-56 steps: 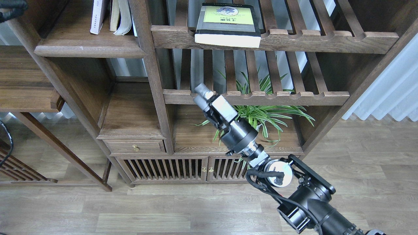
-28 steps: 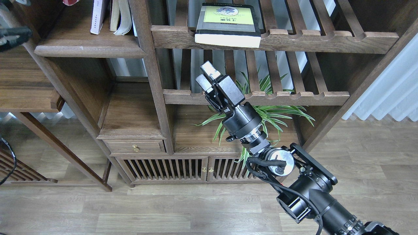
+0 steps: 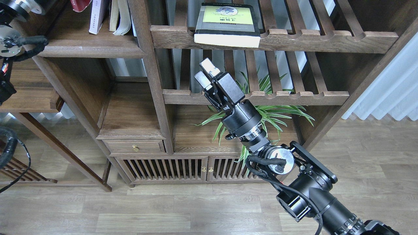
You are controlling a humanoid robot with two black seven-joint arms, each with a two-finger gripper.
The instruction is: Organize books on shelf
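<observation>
Left gripper is cut off; dark red book [image 3: 79, 4] barely shows, perhaps held.

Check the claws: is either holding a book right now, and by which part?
Right claw holds nothing; its fingers are slightly apart with only air between, well below the yellow-green book on the slatted rack. The left claw is out of view, so cannot tell there.

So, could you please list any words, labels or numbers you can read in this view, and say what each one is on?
None can be read for certain.
Yellow-green book on the slatted rack: dark title characters on its cover, seen upside down, too blurred to read.
Pale book on the shelf: a column of small dark characters down the spine, too small to read.
</observation>
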